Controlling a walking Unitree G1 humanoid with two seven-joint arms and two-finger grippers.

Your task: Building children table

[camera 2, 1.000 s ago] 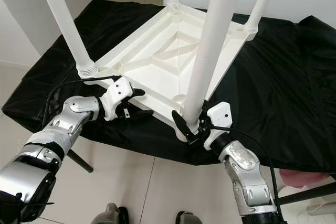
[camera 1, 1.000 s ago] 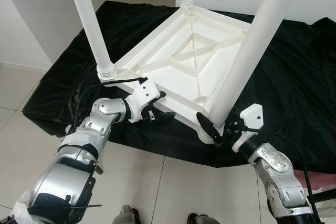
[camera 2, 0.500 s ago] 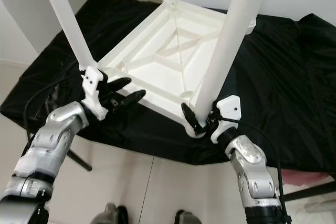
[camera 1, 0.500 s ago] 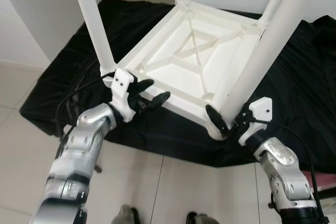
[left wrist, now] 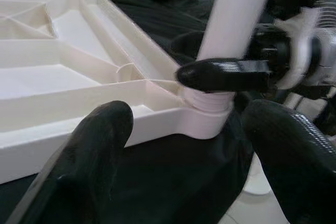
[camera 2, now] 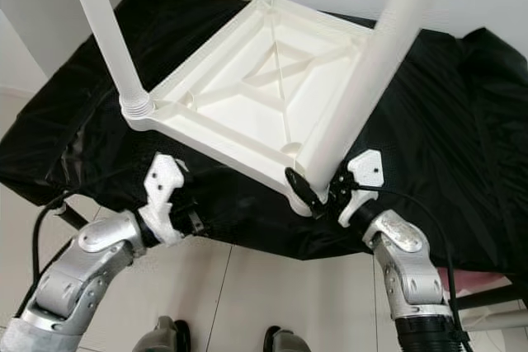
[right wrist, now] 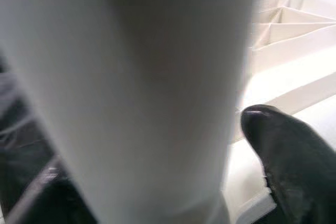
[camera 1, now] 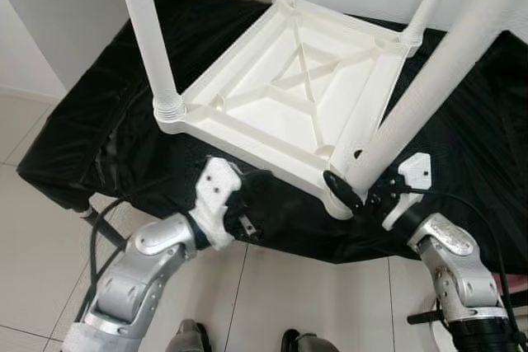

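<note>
My left claw (camera 1: 246, 222) hangs released above the near edge of the black-draped tabletop (camera 1: 99, 113). My right claw (camera 1: 351, 195) is clenched on the near leg (camera 1: 412, 113) at its socket. The upturned children table (camera 1: 289, 92) lies beyond. That leg leans; I should straighten it, then twist it home.

- A room in a home, it seems: pale floor tiles (camera 1: 33, 121) and plain white walls (camera 1: 49, 22).
- A black cloth (camera 1: 107, 80) covers a low stand, with a white plastic table (camera 1: 289, 88) upside down on it.
</note>
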